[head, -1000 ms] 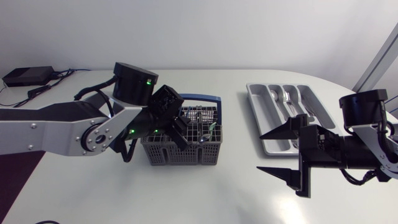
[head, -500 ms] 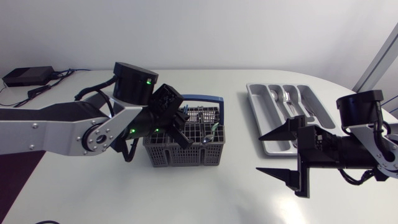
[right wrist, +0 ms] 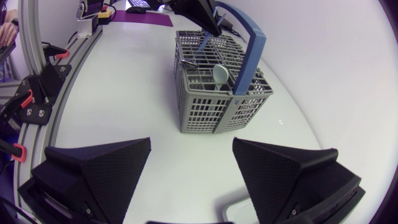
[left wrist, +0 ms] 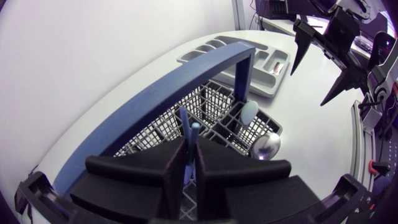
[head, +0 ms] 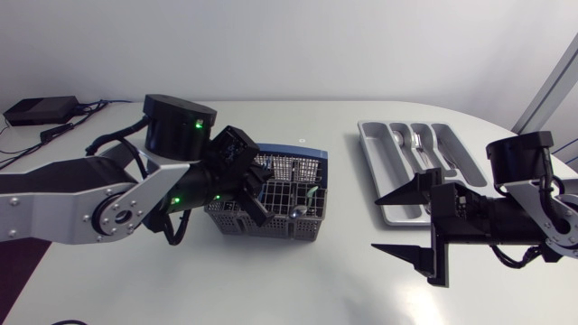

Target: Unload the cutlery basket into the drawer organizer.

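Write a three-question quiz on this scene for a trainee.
1. True or false: the right claw is open and holds nothing.
2. The left claw is shut on: A) a thin blue utensil B) a grey spoon C) a fork.
3. Besides the basket, where does cutlery lie?
Key: 1 true; 2 A; 3 in the drawer organizer.
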### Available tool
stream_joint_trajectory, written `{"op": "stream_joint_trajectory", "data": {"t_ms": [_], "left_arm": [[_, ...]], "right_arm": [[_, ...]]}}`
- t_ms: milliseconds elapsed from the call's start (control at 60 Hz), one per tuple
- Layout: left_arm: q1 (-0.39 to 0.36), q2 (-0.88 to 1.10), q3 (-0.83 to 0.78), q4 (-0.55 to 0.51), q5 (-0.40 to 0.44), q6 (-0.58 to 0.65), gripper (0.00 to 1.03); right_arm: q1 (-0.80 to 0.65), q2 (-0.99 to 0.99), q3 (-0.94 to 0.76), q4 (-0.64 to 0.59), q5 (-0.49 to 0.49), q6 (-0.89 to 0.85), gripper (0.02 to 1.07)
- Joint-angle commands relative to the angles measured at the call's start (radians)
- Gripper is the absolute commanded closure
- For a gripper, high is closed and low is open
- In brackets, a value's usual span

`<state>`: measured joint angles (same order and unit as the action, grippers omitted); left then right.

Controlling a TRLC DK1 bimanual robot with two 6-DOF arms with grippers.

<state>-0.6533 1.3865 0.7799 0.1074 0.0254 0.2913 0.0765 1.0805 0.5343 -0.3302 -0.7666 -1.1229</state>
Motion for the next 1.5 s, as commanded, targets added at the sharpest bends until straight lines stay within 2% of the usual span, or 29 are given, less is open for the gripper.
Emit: {"op": "stream_joint_trajectory", "data": {"t_ms": [0,133,167,267,433,517,717,867,1150,1350,1483], "left_arm": [[-0.002,-0.024,-0.037,0.026,-0.005,0.052,0.9],[-0.002,-0.004,-0.037,0.044,-0.005,0.052,0.89],[-0.002,0.0,-0.037,0.051,-0.005,0.054,0.86],[0.0,0.014,-0.027,0.052,-0.005,0.057,0.7],[0.004,0.011,-0.018,0.038,-0.005,0.058,0.24],[0.006,-0.007,-0.018,0.029,-0.007,0.06,0.19],[0.067,-0.058,-0.028,0.011,0.047,0.058,0.19],[0.087,-0.055,-0.048,0.037,0.05,0.075,0.2],[0.075,-0.069,-0.071,0.09,0.071,0.146,0.44],[0.069,-0.099,-0.096,0.106,0.13,0.213,0.48],[0.053,-0.115,-0.113,0.106,0.139,0.221,0.6]], "right_arm": [[0.005,0.013,-0.002,0.0,-0.013,0.011,0.12],[0.012,0.013,-0.002,0.0,-0.013,0.021,0.12],[0.016,0.01,-0.003,0.0,-0.013,0.023,0.12],[0.017,0.006,-0.005,-0.001,-0.013,0.026,0.12],[0.017,-0.001,-0.011,-0.003,-0.011,0.028,0.12],[0.017,0.001,-0.013,-0.001,-0.011,0.028,0.12],[0.017,0.01,-0.014,0.006,-0.011,0.025,0.12],[0.017,0.018,-0.01,0.008,-0.011,0.023,0.12],[0.016,0.033,-0.007,0.01,-0.011,0.015,0.12],[0.009,0.044,-0.01,0.01,-0.011,0.003,0.12],[0.008,0.045,-0.008,0.01,-0.011,0.0,0.12]]}}
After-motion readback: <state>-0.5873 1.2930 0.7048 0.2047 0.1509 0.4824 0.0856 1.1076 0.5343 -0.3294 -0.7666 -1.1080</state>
